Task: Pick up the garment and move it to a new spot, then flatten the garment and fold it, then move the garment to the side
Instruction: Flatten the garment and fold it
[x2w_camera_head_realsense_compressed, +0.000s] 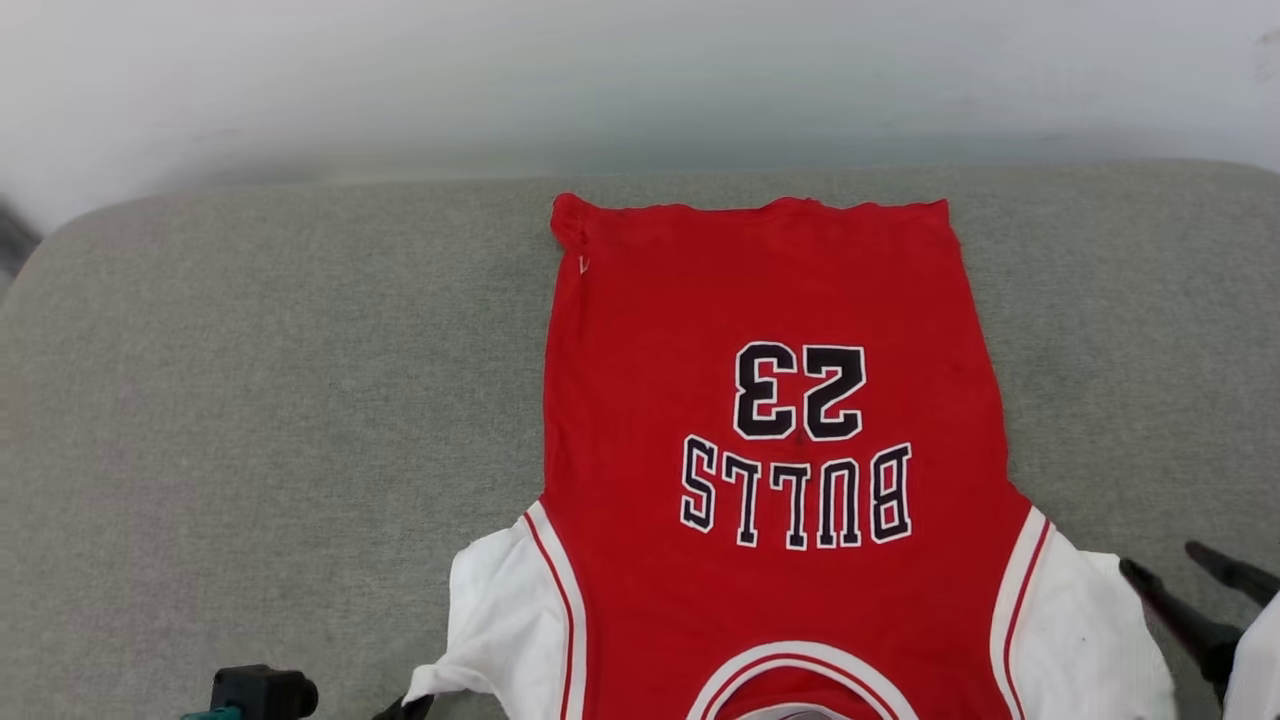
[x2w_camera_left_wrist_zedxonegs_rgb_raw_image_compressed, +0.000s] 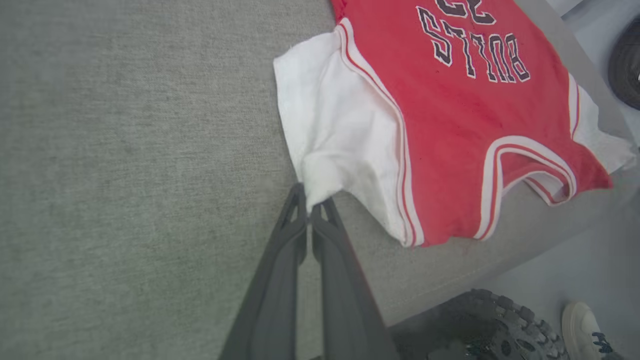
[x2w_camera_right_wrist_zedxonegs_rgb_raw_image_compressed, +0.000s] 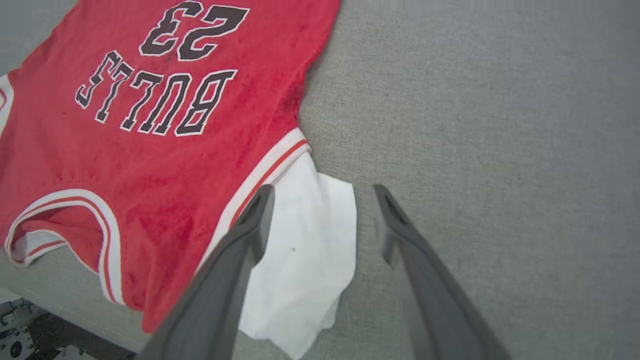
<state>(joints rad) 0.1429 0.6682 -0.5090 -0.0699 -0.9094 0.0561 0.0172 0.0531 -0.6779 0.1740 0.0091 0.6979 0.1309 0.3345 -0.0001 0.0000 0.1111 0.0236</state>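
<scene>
As the garment (x2w_camera_head_realsense_compressed: 770, 300) lies flat at the near edge of the grey surface (x2w_camera_head_realsense_compressed: 250, 400), its long axis running toward the far edge, my left gripper (x2w_camera_left_wrist_zedxonegs_rgb_raw_image_compressed: 310, 200) pinches one sleeve corner. My right gripper (x2w_camera_right_wrist_zedxonegs_rgb_raw_image_compressed: 325, 200) gapes astride the other sleeve's outer edge.

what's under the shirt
The grey cloth surface, which shows all round the shirt. The shirt lies mostly flat on it, print side up. Anything between the two is covered, and so is the shirt's other side.
</scene>
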